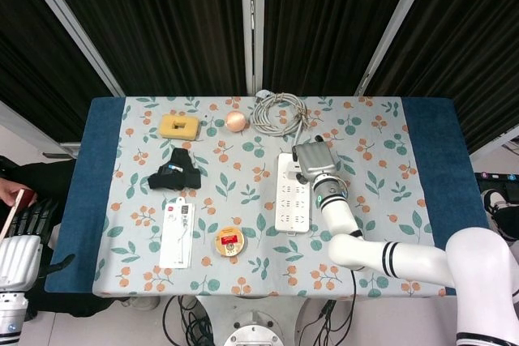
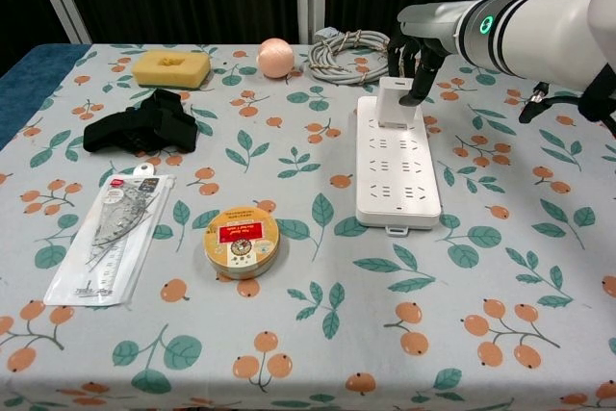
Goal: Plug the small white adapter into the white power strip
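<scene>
Gripping small white adapter [image 2: 395, 103], right hand [image 2: 412, 53], on white power strip [image 2: 398, 175]

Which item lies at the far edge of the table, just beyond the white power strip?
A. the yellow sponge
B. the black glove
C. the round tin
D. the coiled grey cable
D: in the chest view the coiled grey cable sits directly behind the far end of the white power strip, where the right hand holds the small white adapter with its fingers.
</scene>
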